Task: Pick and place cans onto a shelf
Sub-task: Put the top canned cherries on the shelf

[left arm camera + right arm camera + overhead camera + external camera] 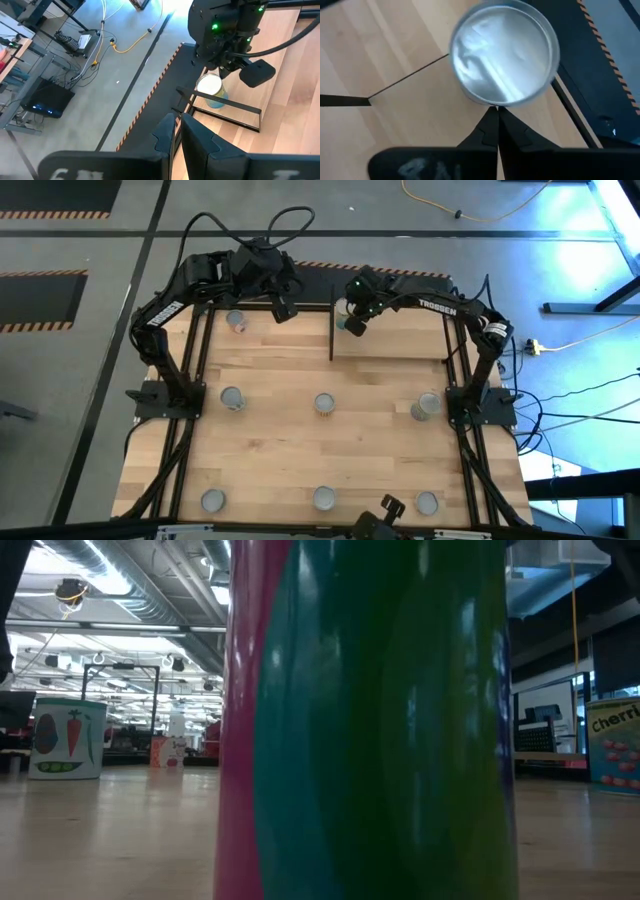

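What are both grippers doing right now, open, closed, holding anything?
Left gripper: jaws closed, empty, at the table's far edge.
Right gripper: jaws closed, empty, beside the can on the shelf.

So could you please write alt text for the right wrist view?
A silver-topped cylindrical can stands upright on the light wood shelf board, seen from directly above. The right gripper, jaws shut, sits just beside the can without holding it.
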Controlling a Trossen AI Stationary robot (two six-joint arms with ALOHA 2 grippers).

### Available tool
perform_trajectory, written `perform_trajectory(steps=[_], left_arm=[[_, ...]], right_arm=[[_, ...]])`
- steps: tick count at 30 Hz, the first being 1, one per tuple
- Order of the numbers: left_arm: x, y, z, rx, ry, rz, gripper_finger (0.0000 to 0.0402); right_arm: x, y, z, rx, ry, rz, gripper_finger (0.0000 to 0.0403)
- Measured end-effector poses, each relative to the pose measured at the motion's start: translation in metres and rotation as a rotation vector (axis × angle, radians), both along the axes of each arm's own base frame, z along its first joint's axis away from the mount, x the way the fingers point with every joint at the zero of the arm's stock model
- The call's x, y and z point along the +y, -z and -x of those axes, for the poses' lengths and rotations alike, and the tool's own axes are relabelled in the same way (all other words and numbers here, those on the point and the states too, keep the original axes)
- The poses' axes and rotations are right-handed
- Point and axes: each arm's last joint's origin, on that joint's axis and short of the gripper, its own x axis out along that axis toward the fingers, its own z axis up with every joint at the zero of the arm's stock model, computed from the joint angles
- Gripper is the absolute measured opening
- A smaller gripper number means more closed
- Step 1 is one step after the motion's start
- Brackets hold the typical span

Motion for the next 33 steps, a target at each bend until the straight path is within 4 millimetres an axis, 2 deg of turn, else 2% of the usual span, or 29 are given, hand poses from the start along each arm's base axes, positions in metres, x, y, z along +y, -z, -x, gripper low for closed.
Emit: perform_trajectory(steps=[5,10,14,20,33], left_arm=[[0.0,0.0,0.0,0.0,-0.001,0.0,0.0025],[0.0,0.0,0.0,0.0,-0.001,0.0,0.0025],[0.0,0.0,0.0,-0.001,-0.001,-0.001,0.0025],[0.0,0.0,0.0,-0.001,-0.001,-0.001,0.0025],[0.0,0.0,0.0,-0.001,-0.001,-0.001,0.0025]], right_arm=[[0.008,0.002,0.008,0.047,-0.04,-0.117,0.0],[0.022,0.0,0.002,-0.024,-0.206,-0.241,0.0],[0.023,-0.003,-0.008,-0.104,-0.24,-0.199,0.0],[0.018,-0.005,-0.011,-0.103,-0.198,-0.095,0.0],[0.005,-0.005,-0.007,-0.119,-0.16,-0.068,0.0]])
